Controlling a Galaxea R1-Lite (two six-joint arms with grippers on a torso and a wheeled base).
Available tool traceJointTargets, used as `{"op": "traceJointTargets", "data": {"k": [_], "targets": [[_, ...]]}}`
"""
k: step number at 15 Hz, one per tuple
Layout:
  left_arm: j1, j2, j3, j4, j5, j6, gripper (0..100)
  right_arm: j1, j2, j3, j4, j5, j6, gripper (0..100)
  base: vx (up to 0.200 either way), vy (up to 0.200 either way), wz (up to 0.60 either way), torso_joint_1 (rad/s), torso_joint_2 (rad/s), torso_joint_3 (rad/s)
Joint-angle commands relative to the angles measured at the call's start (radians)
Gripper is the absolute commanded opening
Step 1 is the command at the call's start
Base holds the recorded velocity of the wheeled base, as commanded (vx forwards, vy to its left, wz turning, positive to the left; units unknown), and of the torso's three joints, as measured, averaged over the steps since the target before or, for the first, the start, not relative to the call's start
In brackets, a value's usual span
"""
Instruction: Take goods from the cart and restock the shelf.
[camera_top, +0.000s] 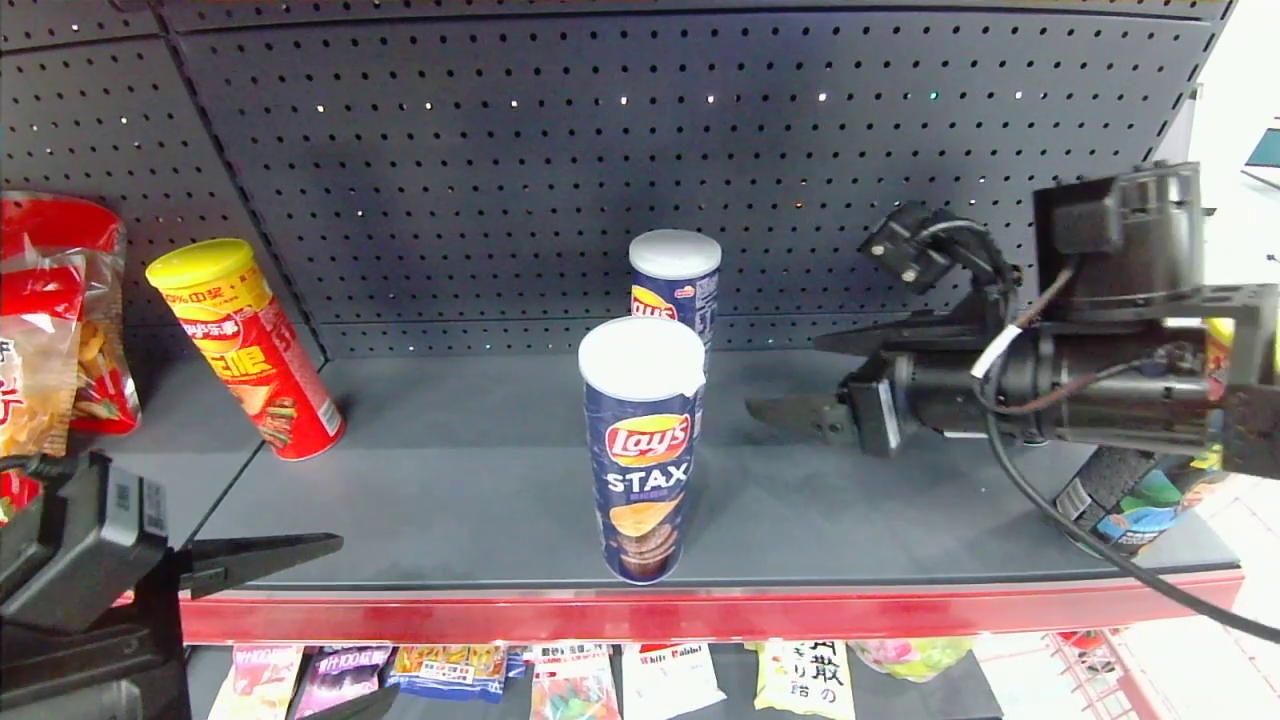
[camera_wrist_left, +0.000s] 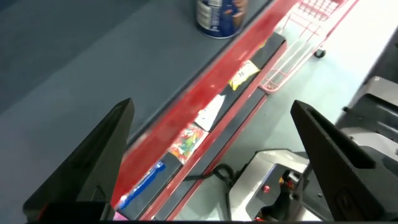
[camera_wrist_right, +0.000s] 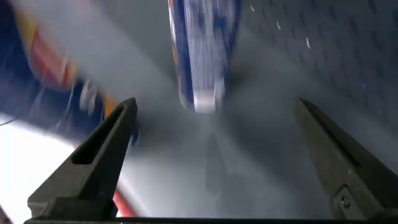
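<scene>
Dark pegboard (camera_top: 600, 150) backed a grey shelf (camera_top: 480, 500) with a red front lip. Two blue cans stood upright on it in the middle: the front can (camera_top: 643, 450) close to the lip, the rear can (camera_top: 675, 275) just behind it, near the pegboard. A red can (camera_top: 250, 350) with a yellow lid stood well to the left and looked tilted, beside a snack bag (camera_top: 50, 320).

The right gripper (camera_top: 783, 377) hung over the shelf to the right of the blue cans, its jaws wide and empty, pointing toward them. The left gripper (camera_wrist_left: 211, 106) was low at the shelf's front left edge, jaws also wide, holding nothing. A pink wire cart (camera_wrist_left: 298, 43) stood on the floor below to the right.

The main risk seemed to be the front can: tall, narrow and near the lip, it would tip from any sideways brush by the right arm and might roll off, or knock into the rear can.
</scene>
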Motion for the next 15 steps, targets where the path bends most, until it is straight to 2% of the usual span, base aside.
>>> {"op": "traceJointTargets", "data": {"k": [1, 2, 4, 6, 9, 15], "targets": [[-0.006, 0.128, -0.034, -0.029, 0.018, 0.003, 100, -0.003, -0.269, 0.216, 0.000, -0.010, 0.029, 100, 0.000, 0.000, 0.00, 0.000, 0.00, 0.000], [-0.006, 0.166, -0.034, -0.058, 0.029, 0.005, 100, 0.004, -0.348, 0.286, 0.000, -0.009, 0.028, 100, 0.000, 0.000, 0.00, 0.000, 0.00, 0.000], [-0.020, 0.284, -0.035, -0.143, 0.032, 0.036, 100, 0.036, -0.556, 0.420, 0.001, -0.014, 0.028, 100, 0.000, 0.000, 0.00, 0.000, 0.00, 0.000], [-0.072, 0.379, -0.054, -0.216, 0.035, 0.045, 100, 0.030, -0.682, 0.467, 0.012, -0.043, 0.028, 100, 0.000, 0.000, 0.00, 0.000, 0.00, 0.000], [-0.130, 0.521, -0.140, -0.259, 0.070, 0.042, 100, 0.028, -0.774, 0.475, 0.012, -0.135, 0.052, 100, 0.000, 0.000, 0.00, 0.000, 0.00, 0.000], [-0.143, 0.692, -0.296, -0.261, 0.115, 0.046, 100, -0.032, -0.835, 0.473, 0.013, -0.170, 0.089, 100, 0.000, 0.000, 0.00, 0.000, 0.00, 0.000]]}}
